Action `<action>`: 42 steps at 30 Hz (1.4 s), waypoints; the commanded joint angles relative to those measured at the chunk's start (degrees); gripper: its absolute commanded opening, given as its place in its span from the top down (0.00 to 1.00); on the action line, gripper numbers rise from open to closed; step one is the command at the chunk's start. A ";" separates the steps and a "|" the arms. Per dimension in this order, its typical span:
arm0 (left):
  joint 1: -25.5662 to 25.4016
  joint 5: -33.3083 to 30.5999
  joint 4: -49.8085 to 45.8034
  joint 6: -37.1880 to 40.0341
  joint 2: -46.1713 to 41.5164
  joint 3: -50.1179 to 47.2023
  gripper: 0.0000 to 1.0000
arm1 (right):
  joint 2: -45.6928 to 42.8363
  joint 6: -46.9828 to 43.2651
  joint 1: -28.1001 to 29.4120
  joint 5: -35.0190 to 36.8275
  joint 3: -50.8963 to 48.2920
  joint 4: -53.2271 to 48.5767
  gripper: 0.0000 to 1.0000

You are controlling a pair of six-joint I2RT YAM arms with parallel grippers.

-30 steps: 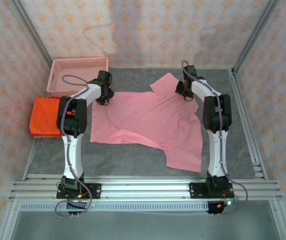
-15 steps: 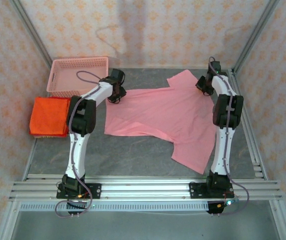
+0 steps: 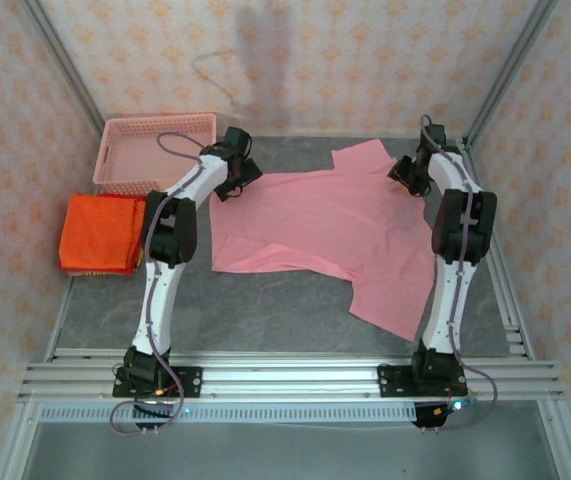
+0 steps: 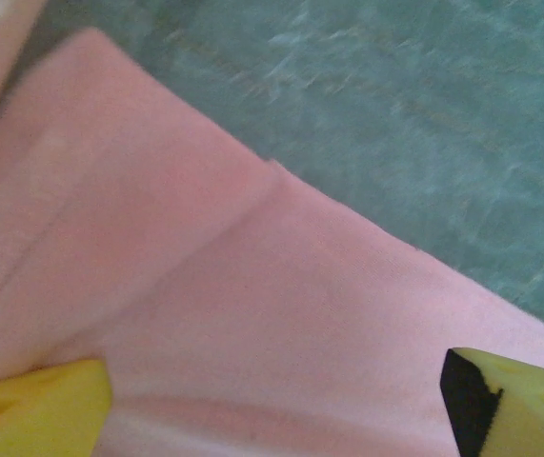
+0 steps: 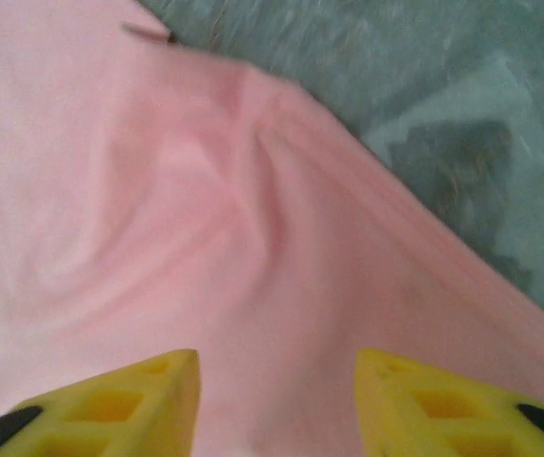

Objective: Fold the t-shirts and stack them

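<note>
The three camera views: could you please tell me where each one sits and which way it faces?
Top external: above and behind the arms, facing down over the table; the left arm and right arm show whole.
Left wrist: on the left arm, facing down at the pink shirt; the open left claw shows.
Right wrist: likewise, over a pucker in that shirt; the open right claw shows.
Both wrist views share the pink shirt.

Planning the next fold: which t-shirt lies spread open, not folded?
The light pink t-shirt, spread flat mid-table; the orange-red shirts sit folded in a stack at the left.
</note>
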 commanded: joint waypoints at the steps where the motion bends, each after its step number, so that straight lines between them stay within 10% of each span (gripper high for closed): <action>1: -0.81 -4.11 -3.23 1.05 -7.29 -7.00 0.03 | -13.73 -0.20 1.35 0.20 -10.26 9.05 0.48; 9: -5.49 -13.72 -1.49 -2.13 -23.68 -23.88 0.00 | -35.60 0.72 6.28 2.36 -37.54 17.13 0.44; 14: -11.07 -16.46 -0.76 -11.07 -31.54 -35.24 0.17 | -42.10 0.49 12.00 1.81 -46.81 17.49 0.43; 42: -14.56 -20.06 -8.58 -17.26 -21.56 -34.26 0.77 | -44.01 0.25 14.92 1.45 -51.17 16.48 0.42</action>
